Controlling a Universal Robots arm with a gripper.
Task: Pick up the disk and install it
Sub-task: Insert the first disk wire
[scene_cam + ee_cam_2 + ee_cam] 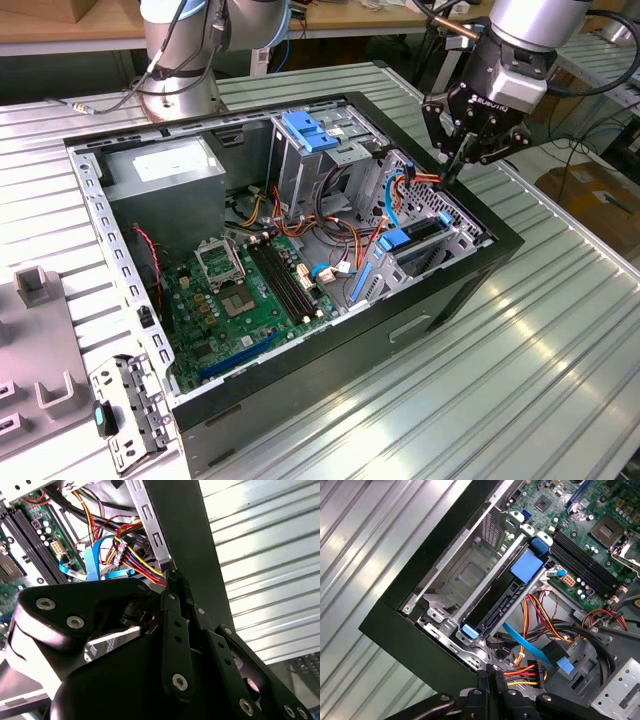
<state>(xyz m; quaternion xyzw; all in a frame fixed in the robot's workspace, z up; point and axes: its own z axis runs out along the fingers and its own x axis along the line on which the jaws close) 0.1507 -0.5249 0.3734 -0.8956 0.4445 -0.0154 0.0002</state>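
**Item count: bench with open PC**

- gripper point(452, 172): 1
- computer case point(330, 380), lid off: 1
- motherboard point(250, 300): 1
- grey metal box point(165, 175) with white sticker: 1
- metal cage point(305, 150) with blue handle: 1
- disk point(502, 597) with blue rails: 1
- flat blue cable point(532, 647) in the first wrist view: 1
- grey fixture point(30, 340): 1
- loose metal bracket point(130, 410): 1
- cardboard box point(590, 195): 1
- memory slots point(580, 560): several, exact number not readable

Tabletop point(560, 340): ribbed silver metal slats running across the exterior view.
Light: white glare streaks the slats toward the exterior view's right.
Rear: a wooden workbench point(60, 25) lines the back of the room.
Beyond the edge: a brown cardboard box point(600, 195) sits lower, at the exterior view's right.
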